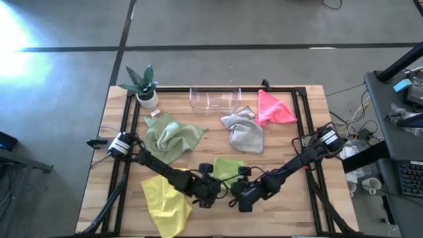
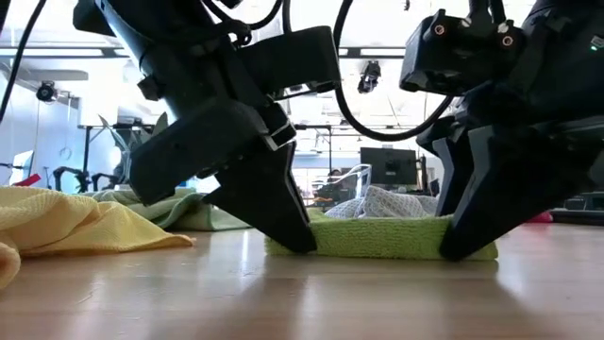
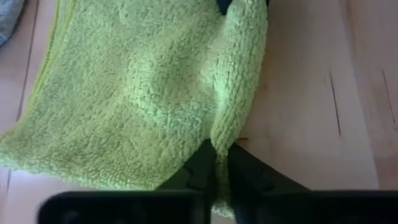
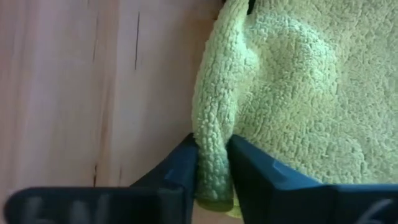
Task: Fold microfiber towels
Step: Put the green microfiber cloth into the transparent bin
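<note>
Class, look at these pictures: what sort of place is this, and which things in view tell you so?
Probably a robotics lab or workshop: a bare concrete floor around a framed wooden table, cables and electronics on a bench beside it, and monitors and equipment racks behind.

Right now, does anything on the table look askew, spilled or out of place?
Nothing spilled or damaged. The yellow towel droops over the table's front edge, and the sage towel, grey towel and pink towel lie crumpled. The left gripper and right gripper each pinch an edge of the lime towel.
</note>
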You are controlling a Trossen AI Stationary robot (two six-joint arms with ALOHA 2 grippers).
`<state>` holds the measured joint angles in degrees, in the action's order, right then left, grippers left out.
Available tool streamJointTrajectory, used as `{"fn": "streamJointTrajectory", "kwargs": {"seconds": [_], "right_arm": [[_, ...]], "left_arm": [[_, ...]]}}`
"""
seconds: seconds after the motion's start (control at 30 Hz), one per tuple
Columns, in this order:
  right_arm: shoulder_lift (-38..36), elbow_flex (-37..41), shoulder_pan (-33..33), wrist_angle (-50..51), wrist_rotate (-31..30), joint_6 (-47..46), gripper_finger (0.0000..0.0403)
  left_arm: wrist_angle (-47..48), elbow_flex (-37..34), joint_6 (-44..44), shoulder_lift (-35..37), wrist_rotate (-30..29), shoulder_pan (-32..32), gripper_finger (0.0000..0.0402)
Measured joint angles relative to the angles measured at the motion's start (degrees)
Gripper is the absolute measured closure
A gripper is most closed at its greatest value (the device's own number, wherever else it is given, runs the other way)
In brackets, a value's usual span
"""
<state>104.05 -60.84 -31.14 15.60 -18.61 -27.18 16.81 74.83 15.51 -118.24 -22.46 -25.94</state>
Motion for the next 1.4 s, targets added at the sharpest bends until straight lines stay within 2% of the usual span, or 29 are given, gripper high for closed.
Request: {"fn": "streamJointTrajectory", "kwargs": {"seconds": [0.13, 0.2, 0.5, 0.87, 1.17, 1.4], "right_arm": [[-0.02, -1.3, 0.04, 1.78, -0.32, 0.17, 0.0379], [-0.22, -2.6, 0.15, 4.88, -0.74, 0.2, 0.0389], [-1.95, -11.76, 0.09, 19.03, -0.64, 0.2, 0.0393], [-6.15, -22.14, 2.17, 27.35, -2.23, 0.42, 0.0394], [-7.61, -29.05, 8.09, 35.39, -5.33, 1.27, 0.0394], [-8.46, -31.35, 14.5, 35.45, -6.88, 2.9, 0.0394]], "left_arm": [[0.25, 0.27, 0.02, 0.07, 0.19, 0.0, 0.0392], [0.84, 0.5, 0.07, 0.75, 1.03, 0.01, 0.0394], [6.32, 2.43, 0.43, 8.63, 5.69, 0.4, 0.04], [14.2, 2.38, -0.81, 19.83, 5.94, 2.89, 0.0401], [18.91, 2.38, -11.48, 28.07, 1.36, 6.64, 0.0401], [24.24, 2.38, -13.47, 32.92, 0.48, 12.84, 0.0401]]}}
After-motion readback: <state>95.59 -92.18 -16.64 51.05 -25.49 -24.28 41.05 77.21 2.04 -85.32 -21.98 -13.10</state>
